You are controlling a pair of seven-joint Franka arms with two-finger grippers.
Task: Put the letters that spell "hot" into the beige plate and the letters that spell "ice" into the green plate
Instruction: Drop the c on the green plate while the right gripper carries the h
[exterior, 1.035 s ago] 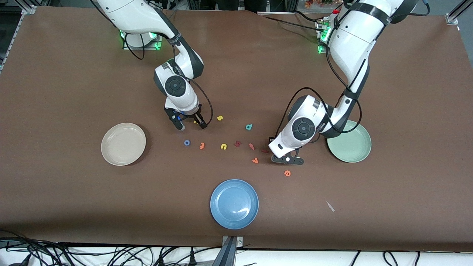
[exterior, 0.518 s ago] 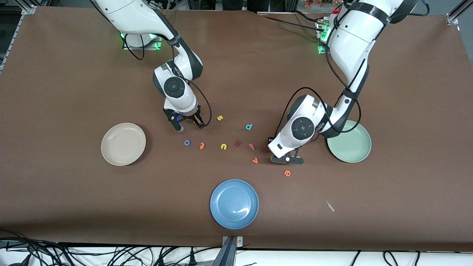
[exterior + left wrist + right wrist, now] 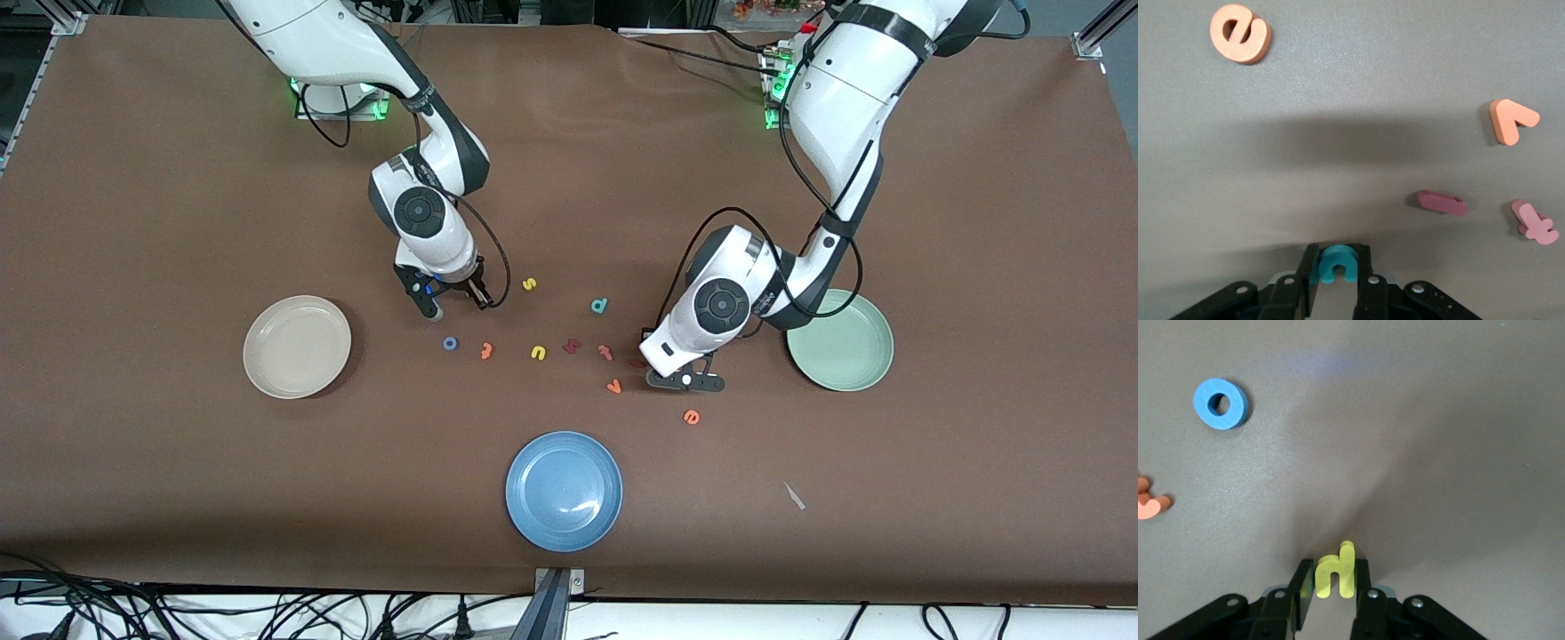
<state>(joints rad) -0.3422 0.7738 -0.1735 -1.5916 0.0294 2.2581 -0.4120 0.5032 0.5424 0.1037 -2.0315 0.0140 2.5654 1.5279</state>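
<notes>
Two grips on: left gripper (image 3: 1336, 288) pinches teal "c" (image 3: 1336, 263) low over table nr dark red "i" (image 3: 1442, 203); right gripper (image 3: 1333, 603) clamps yellow "h" (image 3: 1337, 572). Beige plate (image 3: 297, 347) & green plate (image 3: 840, 340) hold nothing; orange "e" (image 3: 691, 416) lies on table.

Matt foam letters (image 3: 538, 353) on a matt brown table covering (image 3: 178, 196); glossy blue plate (image 3: 564, 491), glossy white arm shells (image 3: 836, 98).

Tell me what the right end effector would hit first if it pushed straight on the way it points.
The right end effector, shut on the small yellow foam "h", points down at the brown table; bare tabletop likely comes first.
</notes>
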